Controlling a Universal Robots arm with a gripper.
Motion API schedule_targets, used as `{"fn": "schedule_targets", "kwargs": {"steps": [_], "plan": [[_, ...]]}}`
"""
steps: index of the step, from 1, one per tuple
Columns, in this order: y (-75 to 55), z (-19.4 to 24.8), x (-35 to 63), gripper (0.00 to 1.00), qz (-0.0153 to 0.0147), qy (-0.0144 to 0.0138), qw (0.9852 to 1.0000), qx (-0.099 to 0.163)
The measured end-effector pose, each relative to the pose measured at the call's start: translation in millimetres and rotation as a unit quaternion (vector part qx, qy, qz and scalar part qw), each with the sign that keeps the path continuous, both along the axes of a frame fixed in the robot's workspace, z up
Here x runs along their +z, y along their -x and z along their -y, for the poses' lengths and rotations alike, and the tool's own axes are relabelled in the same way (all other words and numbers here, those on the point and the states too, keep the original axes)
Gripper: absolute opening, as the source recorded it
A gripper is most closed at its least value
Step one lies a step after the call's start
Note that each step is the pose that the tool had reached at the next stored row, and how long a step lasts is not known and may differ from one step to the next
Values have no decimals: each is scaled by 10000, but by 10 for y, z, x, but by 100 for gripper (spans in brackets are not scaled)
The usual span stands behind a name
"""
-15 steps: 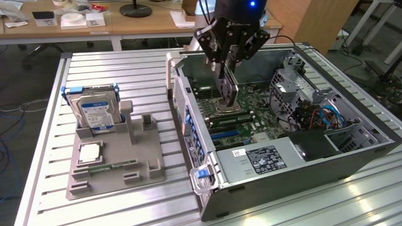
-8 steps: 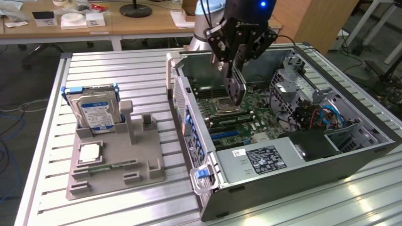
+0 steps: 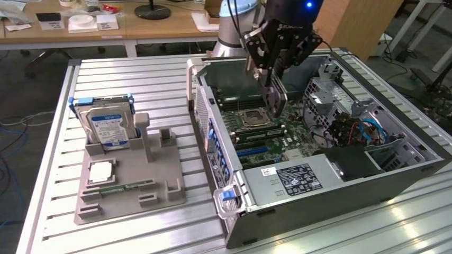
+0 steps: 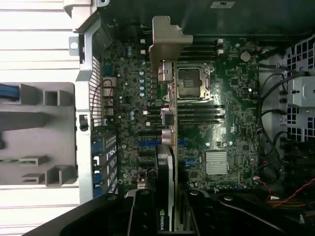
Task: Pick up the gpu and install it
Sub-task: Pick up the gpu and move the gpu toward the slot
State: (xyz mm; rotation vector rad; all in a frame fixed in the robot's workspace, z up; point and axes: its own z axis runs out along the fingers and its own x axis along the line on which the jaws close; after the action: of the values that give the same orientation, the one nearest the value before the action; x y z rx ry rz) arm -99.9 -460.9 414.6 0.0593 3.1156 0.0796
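As the arm reached over the open computer case [image 3: 395, 174], its gripper [image 3: 270, 84] was closed partway on the gpu [image 3: 276, 106], a finger pressed against each flat face of the card. The card hung level, a long edge down, inside the case's open side, above the motherboard [image 3: 282, 137]; whether its lower edge touched the board could not be told. In the wrist view the gripper [image 4: 170, 214] clasped the gpu [image 4: 165, 162] at the end carrying a green logo. From there the card ran edge-on and level above the motherboard [image 4: 231, 113], with its silver bracket [image 4: 165, 42] at the end farthest from the gripper. The processor socket [image 4: 189, 81] inside the case sat just beside the line of the card, and a small silver heatsink [image 4: 216, 162] lay farther off on the same board. The case's grey power supply [image 3: 297, 180] filled the corner nearest the exterior camera. Outside the case, on the exterior view's left, a grey holder [image 3: 134, 182] rested on the slatted metal worktop [image 3: 141, 79], with a hard drive [image 3: 107, 127] standing upright in it and a processor chip [image 3: 99, 170] lying flat.
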Motion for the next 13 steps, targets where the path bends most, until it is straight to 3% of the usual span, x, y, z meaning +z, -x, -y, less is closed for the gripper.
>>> {"fn": "schedule_targets", "kwargs": {"steps": [13], "plan": [[-293, 0, 0, 27, 0, 0, 10000, 0]]}}
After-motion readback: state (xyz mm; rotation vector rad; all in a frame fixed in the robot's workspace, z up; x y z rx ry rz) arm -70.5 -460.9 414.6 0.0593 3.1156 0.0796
